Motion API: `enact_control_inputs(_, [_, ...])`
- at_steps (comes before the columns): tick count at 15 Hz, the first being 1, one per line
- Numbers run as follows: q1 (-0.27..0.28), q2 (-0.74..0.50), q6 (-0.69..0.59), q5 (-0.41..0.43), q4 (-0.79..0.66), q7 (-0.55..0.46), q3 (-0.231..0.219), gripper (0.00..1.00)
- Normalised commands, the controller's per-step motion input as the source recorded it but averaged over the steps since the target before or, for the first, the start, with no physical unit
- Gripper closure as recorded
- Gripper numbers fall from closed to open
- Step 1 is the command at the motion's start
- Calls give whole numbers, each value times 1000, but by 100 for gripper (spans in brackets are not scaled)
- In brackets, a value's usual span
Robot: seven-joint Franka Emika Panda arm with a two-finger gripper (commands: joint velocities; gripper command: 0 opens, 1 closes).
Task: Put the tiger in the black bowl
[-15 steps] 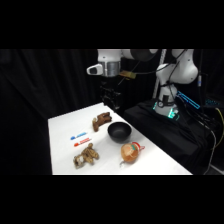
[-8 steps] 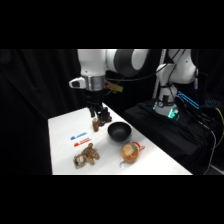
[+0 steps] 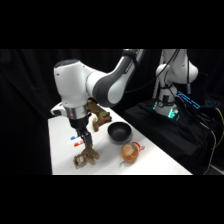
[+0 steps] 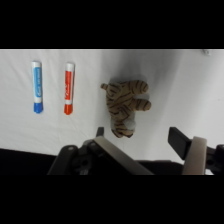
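The tiger (image 4: 125, 107) is not yet grasped: the gripper (image 4: 145, 142) is held spread above it, and the black bowl (image 3: 119, 132) is unfilled.

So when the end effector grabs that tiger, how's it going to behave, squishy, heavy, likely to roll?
The tiger looks like soft plush, so it will probably squash and flop rather than stay stiff. It seems light for its size. Lying flat with its legs splayed, it is unlikely to roll, though fuzzy fabric may slip.

White table (image 3: 62, 145); on it tiger (image 4: 125, 106), black bowl (image 3: 119, 132), brown plush (image 3: 101, 118), orange toy (image 3: 130, 152), blue marker (image 4: 36, 86), red marker (image 4: 68, 88)
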Motion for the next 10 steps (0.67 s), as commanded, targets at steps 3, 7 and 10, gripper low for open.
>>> enact_control_inputs(3, [68,592,-74,-110,707,86,-108,0])
enact_control_inputs(7, [55,421,-130,-72,580,84,-85,0])
enact_control_inputs(10, [30,305,-178,-25,462,78,-55,0])
